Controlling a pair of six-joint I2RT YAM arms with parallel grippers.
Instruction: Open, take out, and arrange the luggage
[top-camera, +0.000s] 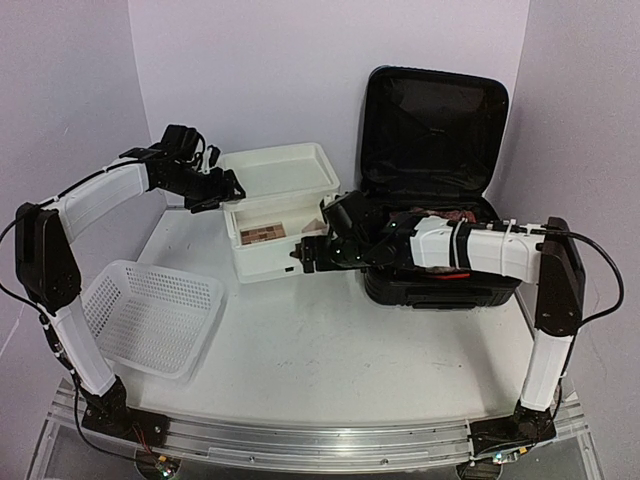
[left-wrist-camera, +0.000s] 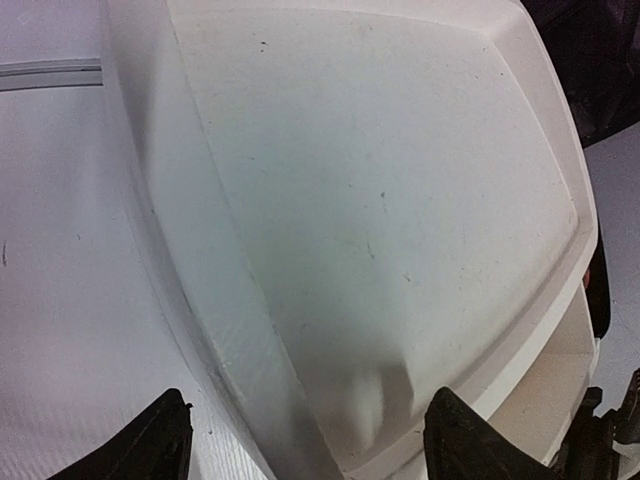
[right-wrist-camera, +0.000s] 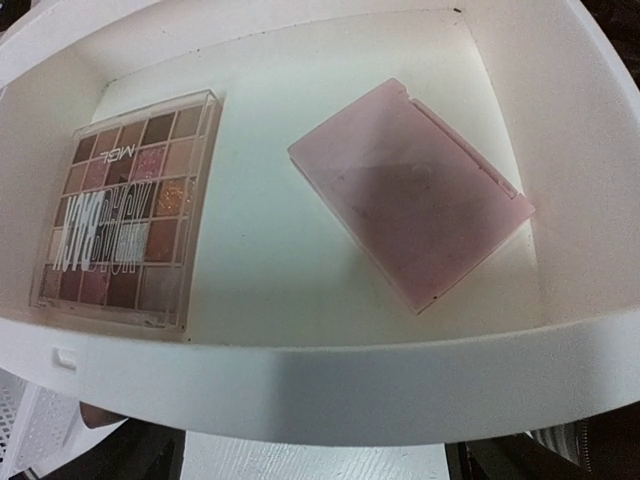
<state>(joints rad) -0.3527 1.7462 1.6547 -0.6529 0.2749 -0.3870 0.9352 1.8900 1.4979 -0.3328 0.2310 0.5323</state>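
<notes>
**Luggage (top-camera: 430, 130) open at 1 o'clock, both grippers at the box (top-camera: 280, 170)**

From above, the black luggage stands on the table (top-camera: 320, 350) at about 1 o'clock. Its lid is upright and its base lies open toward the arms. Something reddish shows inside, largely hidden by the right arm. The white box sits near 12 o'clock, just left of the luggage, with its lid open. A white perforated basket (top-camera: 150, 315) lies at 8 o'clock, well apart from both.

The left gripper (top-camera: 228, 192) hangs at the box's 9 o'clock edge. Only its wrist view shows the jaws clearly: the two dark fingertips (left-wrist-camera: 150, 445) stand wide apart with the box's open lid below them, pinching nothing.

The right gripper (top-camera: 312, 250) hovers at the box's 3 o'clock side. From above its jaws look spread and empty; its own camera barely catches the fingers.

That wrist view shows inside the box. An eyeshadow palette (right-wrist-camera: 125, 215) lies at 9 o'clock and a pink compact (right-wrist-camera: 412, 195) at 2 o'clock, not touching. From above the palette and a corner of the compact can be made out.
</notes>
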